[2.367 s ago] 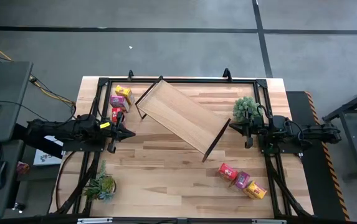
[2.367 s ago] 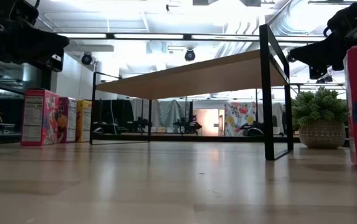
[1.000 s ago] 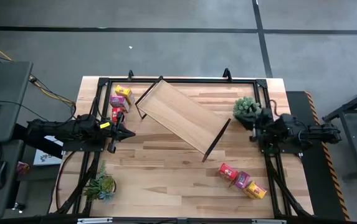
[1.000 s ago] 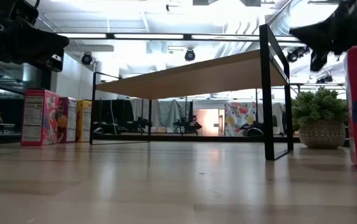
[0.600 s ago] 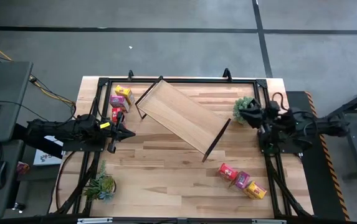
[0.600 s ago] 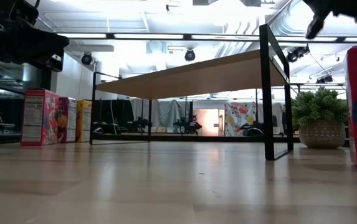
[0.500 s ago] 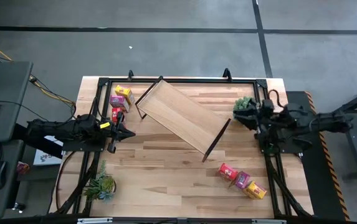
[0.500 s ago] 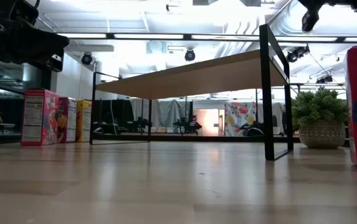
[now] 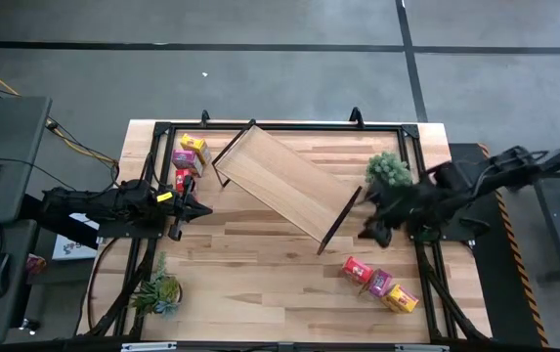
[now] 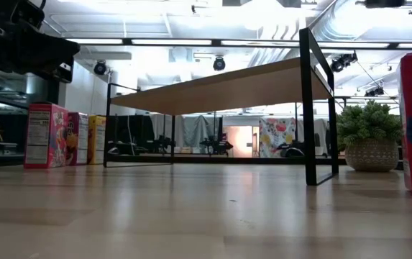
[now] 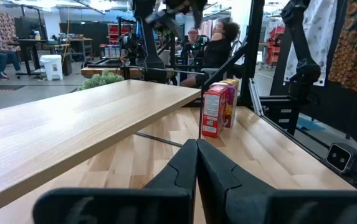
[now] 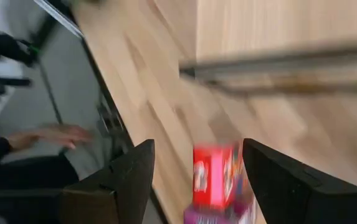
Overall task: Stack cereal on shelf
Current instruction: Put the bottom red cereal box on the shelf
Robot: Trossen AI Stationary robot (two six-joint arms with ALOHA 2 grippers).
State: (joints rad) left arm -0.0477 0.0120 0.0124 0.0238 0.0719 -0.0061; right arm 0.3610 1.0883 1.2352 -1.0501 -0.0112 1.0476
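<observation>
Right gripper hangs above the worktop between shelf and red cereal box, jaws apart, empty. Left gripper sits level, jaws together.

Bare worktop lies open in front of the slanted shelf. A potted plant seems to crowd the shelf's right end.

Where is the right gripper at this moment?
In the high view, the right gripper is over the table's right part, between the shelf's near leg and the row of three cereal boxes, with open jaws.
</observation>
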